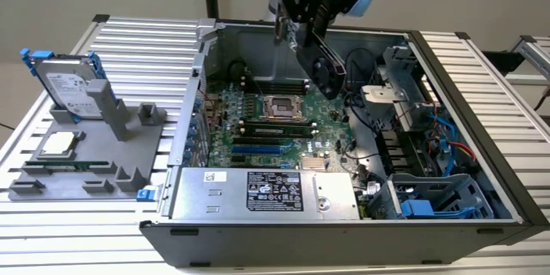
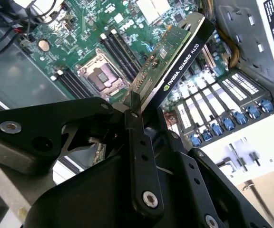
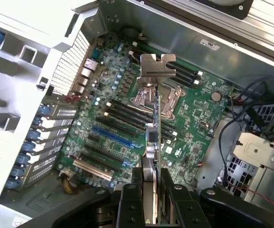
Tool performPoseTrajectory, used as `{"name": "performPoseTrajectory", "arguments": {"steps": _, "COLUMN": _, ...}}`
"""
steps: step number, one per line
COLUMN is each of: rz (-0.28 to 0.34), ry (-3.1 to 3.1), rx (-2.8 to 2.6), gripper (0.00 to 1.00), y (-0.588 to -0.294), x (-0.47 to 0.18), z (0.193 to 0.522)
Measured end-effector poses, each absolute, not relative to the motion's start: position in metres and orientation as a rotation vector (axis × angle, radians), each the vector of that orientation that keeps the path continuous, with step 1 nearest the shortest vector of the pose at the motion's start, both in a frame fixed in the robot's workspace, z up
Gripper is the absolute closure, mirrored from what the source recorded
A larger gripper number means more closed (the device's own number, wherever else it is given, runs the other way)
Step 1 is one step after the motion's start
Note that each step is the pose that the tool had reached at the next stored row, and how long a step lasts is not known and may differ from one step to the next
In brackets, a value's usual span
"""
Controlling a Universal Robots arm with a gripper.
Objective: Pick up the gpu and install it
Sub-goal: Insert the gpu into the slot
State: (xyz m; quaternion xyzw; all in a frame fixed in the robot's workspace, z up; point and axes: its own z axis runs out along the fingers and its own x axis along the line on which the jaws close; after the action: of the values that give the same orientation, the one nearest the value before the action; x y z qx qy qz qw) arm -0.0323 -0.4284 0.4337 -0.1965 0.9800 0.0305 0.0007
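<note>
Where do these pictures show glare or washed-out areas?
In the second wrist view the case edge burns out white; in the first wrist view the rear wall does too; the exterior view is evenly lit, with the gpu dark.

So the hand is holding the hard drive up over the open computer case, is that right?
No. The hand is over the open case, but it holds the gpu, not the hard drive, which stands in the grey holder on the exterior view's left. The exterior view shows this.
</note>
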Motion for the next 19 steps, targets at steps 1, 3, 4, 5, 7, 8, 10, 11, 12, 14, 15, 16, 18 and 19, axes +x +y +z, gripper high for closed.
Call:
{"name": "performPoseTrajectory", "arguments": {"steps": 1, "rz": 0.096, "ry": 3.076, "rx": -0.624, "gripper": 1.00, "y": -0.4284, "x": -0.0323, "z": 0.4337}}
{"name": "performPoseTrajectory", "arguments": {"steps": 3, "rz": 0.096, "ry": 3.074, "rx": -0.639, "gripper": 1.00, "y": -0.4284, "x": -0.0323, "z": 0.4337}}
{"name": "performPoseTrajectory", "arguments": {"steps": 4, "rz": 0.096, "ry": 3.072, "rx": -0.646, "gripper": 1.00, "y": -0.4284, "x": -0.0323, "z": 0.4337}}
{"name": "performPoseTrajectory", "arguments": {"steps": 5, "rz": 0.096, "ry": 3.071, "rx": -0.653, "gripper": 1.00, "y": -0.4284, "x": -0.0323, "z": 0.4337}}
{"name": "performPoseTrajectory", "arguments": {"steps": 7, "rz": 0.096, "ry": 3.068, "rx": -0.668, "gripper": 1.00, "y": -0.4284, "x": -0.0323, "z": 0.4337}}
{"name": "performPoseTrajectory", "arguments": {"steps": 8, "rz": 0.096, "ry": 3.066, "rx": -0.676, "gripper": 1.00, "y": -0.4284, "x": -0.0323, "z": 0.4337}}
{"name": "performPoseTrajectory", "arguments": {"steps": 10, "rz": 0.096, "ry": 3.063, "rx": -0.691, "gripper": 1.00, "y": -0.4284, "x": -0.0323, "z": 0.4337}}
{"name": "performPoseTrajectory", "arguments": {"steps": 11, "rz": 0.096, "ry": 3.061, "rx": -0.700, "gripper": 1.00, "y": -0.4284, "x": -0.0323, "z": 0.4338}}
{"name": "performPoseTrajectory", "arguments": {"steps": 12, "rz": 0.096, "ry": 3.060, "rx": -0.707, "gripper": 1.00, "y": -0.4284, "x": -0.0323, "z": 0.4337}}
{"name": "performPoseTrajectory", "arguments": {"steps": 14, "rz": 0.096, "ry": 3.056, "rx": -0.723, "gripper": 1.00, "y": -0.4284, "x": -0.0323, "z": 0.4338}}
{"name": "performPoseTrajectory", "arguments": {"steps": 15, "rz": 0.096, "ry": 3.055, "rx": -0.732, "gripper": 1.00, "y": -0.4284, "x": -0.0323, "z": 0.4337}}
{"name": "performPoseTrajectory", "arguments": {"steps": 16, "rz": 0.096, "ry": 3.053, "rx": -0.739, "gripper": 1.00, "y": -0.4284, "x": -0.0323, "z": 0.4337}}
{"name": "performPoseTrajectory", "arguments": {"steps": 18, "rz": 0.096, "ry": 3.049, "rx": -0.757, "gripper": 1.00, "y": -0.4284, "x": -0.0323, "z": 0.4338}}
{"name": "performPoseTrajectory", "arguments": {"steps": 19, "rz": 0.096, "ry": 3.047, "rx": -0.765, "gripper": 1.00, "y": -0.4284, "x": -0.0323, "z": 0.4337}}
